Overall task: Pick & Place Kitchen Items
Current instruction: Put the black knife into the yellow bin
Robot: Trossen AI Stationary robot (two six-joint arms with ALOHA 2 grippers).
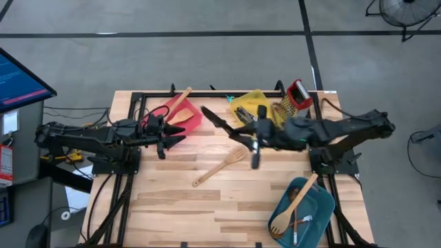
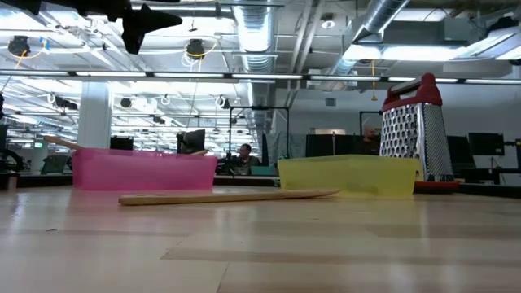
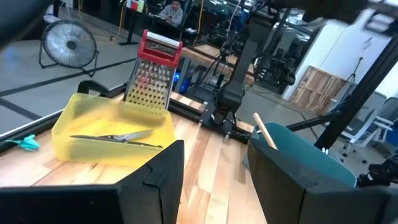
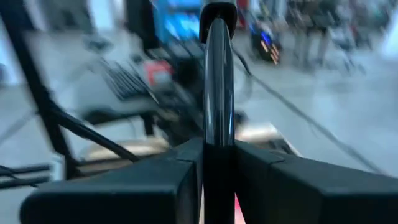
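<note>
Wooden table [image 1: 179,207], high view: right gripper [image 1: 242,136] hangs between red tray [image 1: 193,124] and yellow tray [image 1: 249,100], closed on a dark utensil [image 1: 219,122]; a wooden turner [image 1: 220,167] lies mid-table. Left gripper [image 1: 171,135] hangs beside the red tray, parted, empty. Low view: the turner lies before both trays. Right wrist view: fingers clamp the utensil's handle.

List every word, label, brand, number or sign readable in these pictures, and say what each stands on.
No text can be read in any view.
Monitor left of the table: lines of text, too small to read.
Cards below the monitor: print too small to read.
Grater, yellow tray, pink tray, teal tray: no markings visible.
</note>
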